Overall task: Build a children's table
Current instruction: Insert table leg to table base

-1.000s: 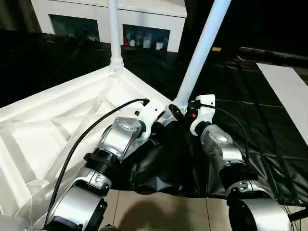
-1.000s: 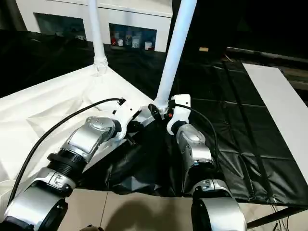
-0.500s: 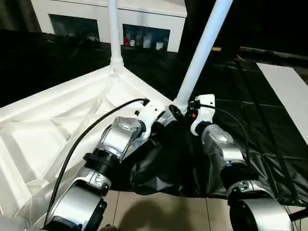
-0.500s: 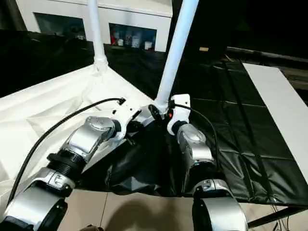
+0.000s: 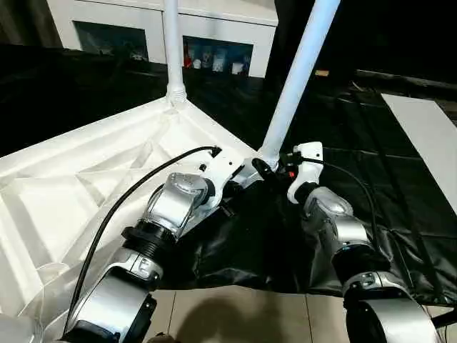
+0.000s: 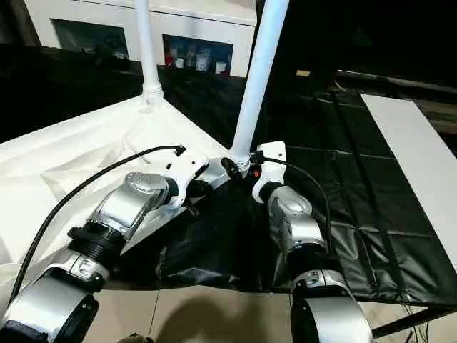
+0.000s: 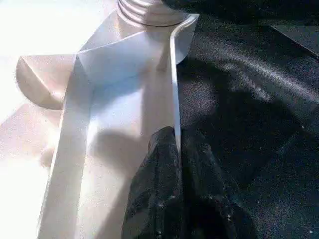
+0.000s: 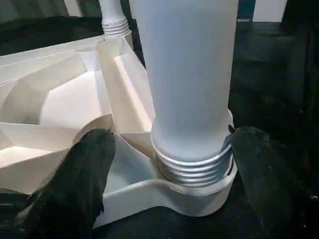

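Left eye view has the tabletop lying upside down on a black sheet, ribbed underside up, and everything else is placed from it. One leg stands upright in its far corner socket. A second leg rises from the near right corner socket, leaning slightly to the right, its threaded base only partly sunk in the socket, with several thread rings showing above the rim.

The left gripper is at the tabletop's right edge just beside that near corner; in the left wrist view its two black fingers are pinched on the thin side wall, one inside and one outside.

The right gripper sits at the same corner. In the right wrist view its fingers stand wide apart, one on either side of the second leg's base, neither touching it.

Behind the tabletop's far side stands a white cabinet with dark glass doors. A white board lies on the sheet, well to the right of the tabletop.
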### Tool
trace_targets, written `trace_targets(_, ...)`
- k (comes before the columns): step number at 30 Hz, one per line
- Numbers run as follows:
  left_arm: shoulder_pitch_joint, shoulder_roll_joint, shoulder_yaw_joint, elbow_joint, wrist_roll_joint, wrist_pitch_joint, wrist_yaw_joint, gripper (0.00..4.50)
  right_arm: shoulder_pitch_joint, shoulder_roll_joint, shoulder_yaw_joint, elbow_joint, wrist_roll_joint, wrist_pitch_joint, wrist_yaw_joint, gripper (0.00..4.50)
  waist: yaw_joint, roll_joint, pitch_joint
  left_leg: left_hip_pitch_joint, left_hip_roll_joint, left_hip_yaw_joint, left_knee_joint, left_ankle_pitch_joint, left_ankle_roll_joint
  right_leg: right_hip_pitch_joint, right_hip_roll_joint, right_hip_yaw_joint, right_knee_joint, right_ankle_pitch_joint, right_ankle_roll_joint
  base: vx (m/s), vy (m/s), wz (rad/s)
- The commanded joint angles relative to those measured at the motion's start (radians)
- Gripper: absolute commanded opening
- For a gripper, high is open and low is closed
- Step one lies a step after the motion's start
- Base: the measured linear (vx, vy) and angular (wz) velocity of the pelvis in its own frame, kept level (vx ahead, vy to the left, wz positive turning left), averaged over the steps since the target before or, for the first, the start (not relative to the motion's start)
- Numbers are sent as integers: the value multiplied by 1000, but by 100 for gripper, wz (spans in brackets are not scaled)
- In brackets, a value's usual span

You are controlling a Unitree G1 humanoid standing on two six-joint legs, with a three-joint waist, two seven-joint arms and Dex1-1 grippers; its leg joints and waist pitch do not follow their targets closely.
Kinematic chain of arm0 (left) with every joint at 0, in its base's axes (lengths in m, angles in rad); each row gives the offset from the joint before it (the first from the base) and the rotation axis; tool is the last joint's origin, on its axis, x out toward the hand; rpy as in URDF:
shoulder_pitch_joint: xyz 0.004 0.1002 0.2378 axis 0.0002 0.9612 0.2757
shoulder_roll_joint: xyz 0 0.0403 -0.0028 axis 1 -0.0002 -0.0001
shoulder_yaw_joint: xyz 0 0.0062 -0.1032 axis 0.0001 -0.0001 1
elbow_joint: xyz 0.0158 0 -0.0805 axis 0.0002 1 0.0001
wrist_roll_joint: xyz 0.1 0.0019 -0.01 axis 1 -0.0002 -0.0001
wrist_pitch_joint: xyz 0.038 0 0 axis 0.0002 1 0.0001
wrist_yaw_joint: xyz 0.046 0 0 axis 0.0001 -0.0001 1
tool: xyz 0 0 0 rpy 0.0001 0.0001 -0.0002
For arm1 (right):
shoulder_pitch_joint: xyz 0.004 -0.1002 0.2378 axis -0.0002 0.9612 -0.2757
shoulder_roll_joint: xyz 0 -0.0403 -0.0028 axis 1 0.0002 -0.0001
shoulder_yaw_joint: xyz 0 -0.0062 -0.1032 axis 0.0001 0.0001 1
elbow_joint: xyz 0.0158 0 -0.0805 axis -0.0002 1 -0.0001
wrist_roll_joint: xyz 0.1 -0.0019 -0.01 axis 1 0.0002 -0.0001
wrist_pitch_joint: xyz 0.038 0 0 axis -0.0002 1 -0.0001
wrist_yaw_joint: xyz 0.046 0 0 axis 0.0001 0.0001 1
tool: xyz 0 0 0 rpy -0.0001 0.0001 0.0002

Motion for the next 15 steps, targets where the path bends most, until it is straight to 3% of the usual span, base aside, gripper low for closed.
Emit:
trace_targets(1, -22, -23, -36, -33, -24, -35, -63, 0, 6, -8, 4, 3, -1, 14, 2, 392, 1, 5, -59, 17, 43, -13, -49, -99, 79, 44, -63, 46, -51, 3, -248, 0, 0, 0)
trace_targets(15, -16, -16, -45, -44, -23, -29, -82, 0, -10, -24, -2, 36, -8, -5, 0, 392, 5, 5, -58, 18, 43, -12, -49, -137, 59, 42, -62, 46, -53, -36, -240, 0, 0, 0)
